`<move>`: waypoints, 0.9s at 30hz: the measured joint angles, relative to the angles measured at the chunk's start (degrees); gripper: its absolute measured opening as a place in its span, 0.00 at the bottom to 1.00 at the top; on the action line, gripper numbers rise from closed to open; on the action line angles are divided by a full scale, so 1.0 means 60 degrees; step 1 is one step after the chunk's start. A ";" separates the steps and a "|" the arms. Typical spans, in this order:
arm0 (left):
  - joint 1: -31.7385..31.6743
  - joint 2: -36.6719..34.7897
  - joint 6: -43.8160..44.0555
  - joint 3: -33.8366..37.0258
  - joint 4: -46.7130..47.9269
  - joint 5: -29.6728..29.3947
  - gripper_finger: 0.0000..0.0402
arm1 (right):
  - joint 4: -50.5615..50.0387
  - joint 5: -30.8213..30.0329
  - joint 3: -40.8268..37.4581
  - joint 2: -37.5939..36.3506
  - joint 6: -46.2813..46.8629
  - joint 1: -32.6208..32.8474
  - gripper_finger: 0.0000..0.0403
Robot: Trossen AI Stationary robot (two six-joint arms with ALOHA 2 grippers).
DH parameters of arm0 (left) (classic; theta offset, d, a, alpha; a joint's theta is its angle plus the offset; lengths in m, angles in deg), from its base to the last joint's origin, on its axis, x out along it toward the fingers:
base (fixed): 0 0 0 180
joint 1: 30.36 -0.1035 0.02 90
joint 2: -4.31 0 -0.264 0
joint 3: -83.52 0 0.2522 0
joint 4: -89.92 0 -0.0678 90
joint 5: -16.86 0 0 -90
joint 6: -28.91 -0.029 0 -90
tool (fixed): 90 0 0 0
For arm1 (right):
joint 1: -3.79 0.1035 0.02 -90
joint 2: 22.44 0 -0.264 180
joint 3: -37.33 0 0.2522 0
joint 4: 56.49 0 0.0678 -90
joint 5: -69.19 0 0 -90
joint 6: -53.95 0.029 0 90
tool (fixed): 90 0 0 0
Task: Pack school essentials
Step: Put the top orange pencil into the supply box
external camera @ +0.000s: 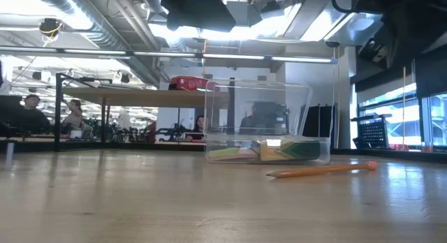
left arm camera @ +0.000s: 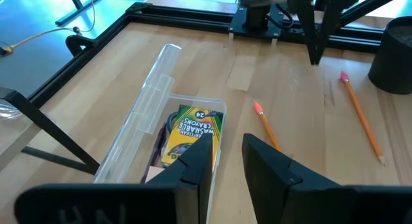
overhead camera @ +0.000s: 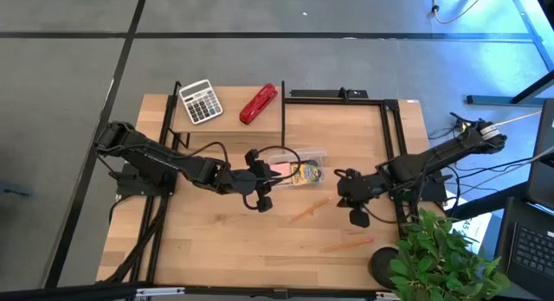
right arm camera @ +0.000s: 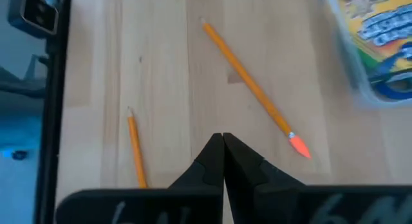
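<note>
Left arm enters from the left side of the high view and reaches toward the centre. Left gripper [overhead camera: 262,182] sits just left of centre, fingers [left arm camera: 201,161] parted by a narrow gap, nothing between them. Right arm enters from the right edge, angled inward. Right gripper [overhead camera: 346,190] sits right of centre, fingertips [right arm camera: 223,141] pressed together, holding nothing.

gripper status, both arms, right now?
Left gripper: slightly open, empty, well above the table.
Right gripper: shut, empty, above the table between two pencils.
</note>
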 joint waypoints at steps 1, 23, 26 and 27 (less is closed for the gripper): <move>0.0003 0.0000 0.0000 0.0000 0.0000 0.0000 0.19 | 0.0075 0.0004 0.0000 0.0169 -0.0068 0.0030 0.01; 0.0087 0.0000 0.0040 0.0000 0.0051 0.0251 0.19 | 0.1520 -0.0009 0.0000 0.1171 -0.3382 -0.0383 0.08; 0.0087 0.0000 0.0040 0.0000 0.0048 0.0248 0.19 | 0.1541 -0.0007 0.0000 0.1360 -0.3704 -0.0491 0.15; 0.0087 0.0000 0.0040 0.0000 0.0050 0.0249 0.19 | 0.1537 -0.0006 0.0000 0.1445 -0.3819 -0.0523 0.18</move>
